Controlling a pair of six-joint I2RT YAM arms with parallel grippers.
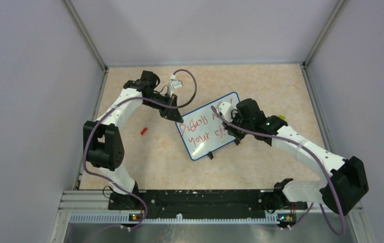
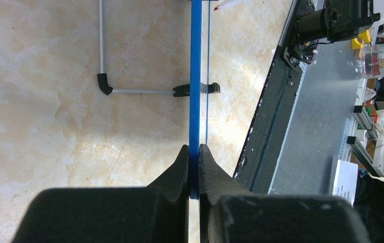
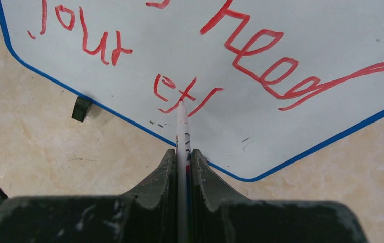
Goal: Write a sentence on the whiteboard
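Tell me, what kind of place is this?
Probably a robot lab: a table walled by plain grey panels, the left arm and right arm bolted to its edge, and a cluttered workbench beyond.

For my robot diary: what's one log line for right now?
left gripper: shut on whiteboard edge | right gripper: shut on marker pen | tip touching sentence

Red handwriting runs across the whiteboard in two lines, and that's the sentence. The top line opens with "Dreams" at the board's left end, then "need", its last stroke trailing out toward the board's edge. The lower line reads "your", followed by a rough "eff" near the board's bottom rim, right at the tip of the pen. Black print on the pen's barrel is too small to read. Well apart from the whiteboard, a clear bottle shows "Clean".
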